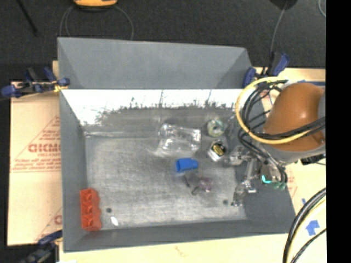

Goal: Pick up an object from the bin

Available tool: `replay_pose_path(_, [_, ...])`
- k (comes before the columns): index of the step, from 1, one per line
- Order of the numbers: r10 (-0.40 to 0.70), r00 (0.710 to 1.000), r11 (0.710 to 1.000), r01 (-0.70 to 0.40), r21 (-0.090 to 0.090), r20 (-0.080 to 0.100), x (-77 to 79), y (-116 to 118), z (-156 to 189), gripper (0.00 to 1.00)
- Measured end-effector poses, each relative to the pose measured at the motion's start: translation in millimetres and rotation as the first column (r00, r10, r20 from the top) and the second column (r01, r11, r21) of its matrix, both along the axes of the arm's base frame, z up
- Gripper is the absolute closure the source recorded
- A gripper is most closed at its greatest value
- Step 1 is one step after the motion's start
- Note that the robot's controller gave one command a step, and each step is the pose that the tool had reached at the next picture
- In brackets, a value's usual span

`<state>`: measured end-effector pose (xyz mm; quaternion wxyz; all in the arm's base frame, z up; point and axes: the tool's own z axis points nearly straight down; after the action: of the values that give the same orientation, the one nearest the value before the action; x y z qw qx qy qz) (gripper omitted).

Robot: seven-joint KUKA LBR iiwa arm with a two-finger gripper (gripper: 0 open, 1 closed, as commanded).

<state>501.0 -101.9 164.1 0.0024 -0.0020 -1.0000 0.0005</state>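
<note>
My gripper [239,196] hung low at the lower right of the bin [71,147], close to the right wall and over bare grey floor. I could not tell whether it was open or closed, and nothing showed in its grip. My orange wrist cover and looped cables sat above it at the right edge of the frame.

Nearest to it, just to the left, lay a small dark purplish piece [201,185]. A little further up and left was a blue block [186,165]. Above the gripper, near the right wall, sat a small black and yellow thing [218,149], and just above that a small round greenish thing [215,127]. A crumpled clear plastic wrapper [178,137] lay toward the upper middle of the floor. Well apart from all these, in the lower left corner, stood a red-orange block [90,208] with a tiny white scrap [114,221] just beside it.
</note>
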Motion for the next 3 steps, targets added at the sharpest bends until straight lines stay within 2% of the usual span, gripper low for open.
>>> replay_pose_path(1, [-0.221, 0.975, 0.975, 0.221, 0.002, 0.014, 19.5, 62.2, -91.6, 0.0])
replay_pose_path(2, [-0.3, 0.954, 0.954, 0.3, 0.004, 0.011, 8.7, 75.5, -62.9, 0.0])
replay_pose_path(3, [-0.548, 0.836, 0.836, 0.548, 0.002, 0.006, 3.5, 71.3, -64.0, 0.0])
